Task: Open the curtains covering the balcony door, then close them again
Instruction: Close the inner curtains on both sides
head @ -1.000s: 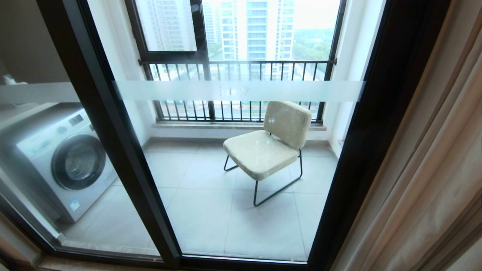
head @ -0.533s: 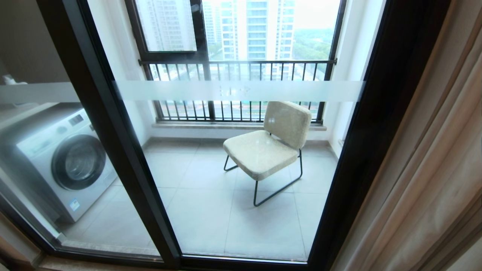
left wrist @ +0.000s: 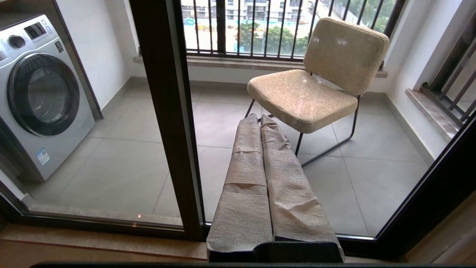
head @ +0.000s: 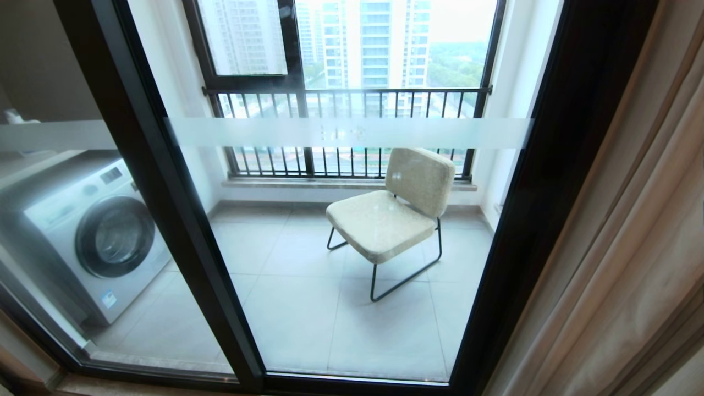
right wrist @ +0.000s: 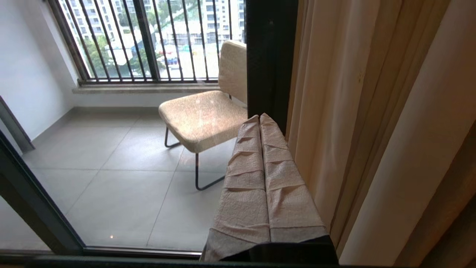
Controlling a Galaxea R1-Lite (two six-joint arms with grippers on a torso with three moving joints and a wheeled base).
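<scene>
The balcony door [head: 181,231] fills the head view, its glass in thick black frames crossed by a frosted white band [head: 346,133]. The beige curtains [head: 632,247] hang gathered in pleats at the far right, leaving the glass uncovered. Neither gripper appears in the head view. In the left wrist view my left gripper [left wrist: 259,118] is shut, its cloth-wrapped fingers pressed together and holding nothing, pointing at the glass beside the middle frame post [left wrist: 167,111]. My right gripper [right wrist: 259,117] is also shut and empty, close beside the curtains [right wrist: 372,111] at the right door frame [right wrist: 269,56].
Behind the glass on the balcony stand a white washing machine [head: 93,236] at the left and a beige chair [head: 396,209] on black metal legs. A black-framed window with barred railing [head: 341,99] closes the far side. A wooden sill [left wrist: 93,242] runs below the door.
</scene>
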